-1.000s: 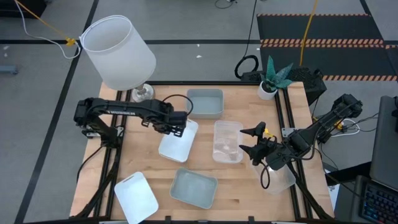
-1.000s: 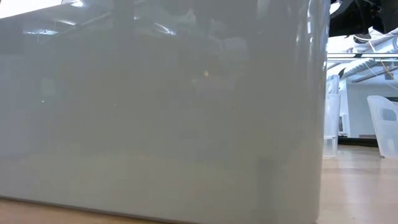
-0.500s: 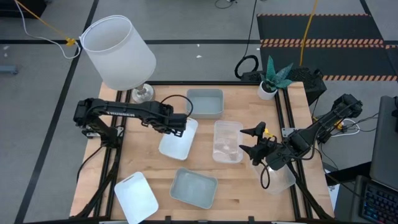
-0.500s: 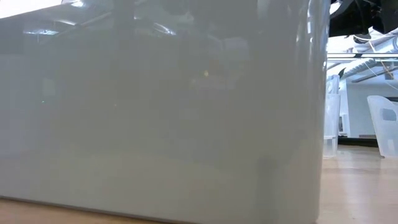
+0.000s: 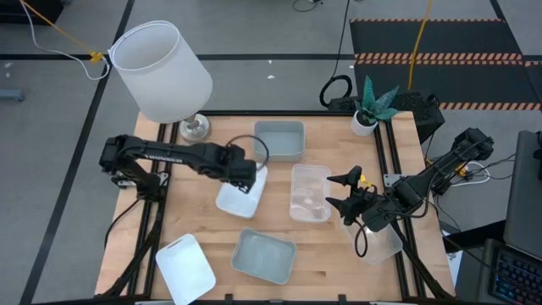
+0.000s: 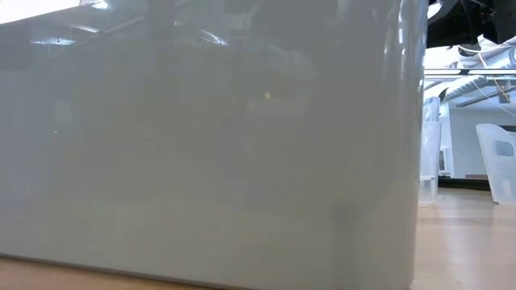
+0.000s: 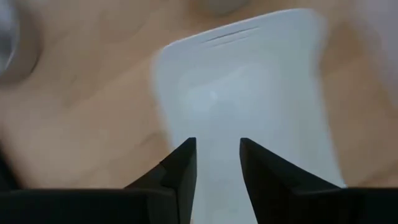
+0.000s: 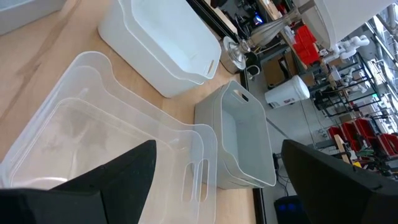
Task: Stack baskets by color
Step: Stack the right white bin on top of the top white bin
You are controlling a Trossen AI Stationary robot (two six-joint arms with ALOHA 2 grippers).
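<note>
The low view is blocked by a grey-blue basket (image 6: 210, 145). Two white baskets (image 5: 241, 193), two grey-blue and clear ones (image 5: 310, 191) are counted. Left gripper (image 5: 251, 174) and right gripper (image 5: 337, 193) jaws are parted, nothing held.

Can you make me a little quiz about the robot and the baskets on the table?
1. True or false: the left gripper is over the white basket in the middle of the table.
2. Which basket lies in front of the right gripper? A) the clear basket B) the grey-blue basket near the front edge C) the white basket at the front left corner
3. Fill in: the small plant pot stands beside the table's back ____ corner.

Key
1. True; its fingers are parted above that basket.
2. A; the open right gripper points at it and holds nothing.
3. Right.
</note>
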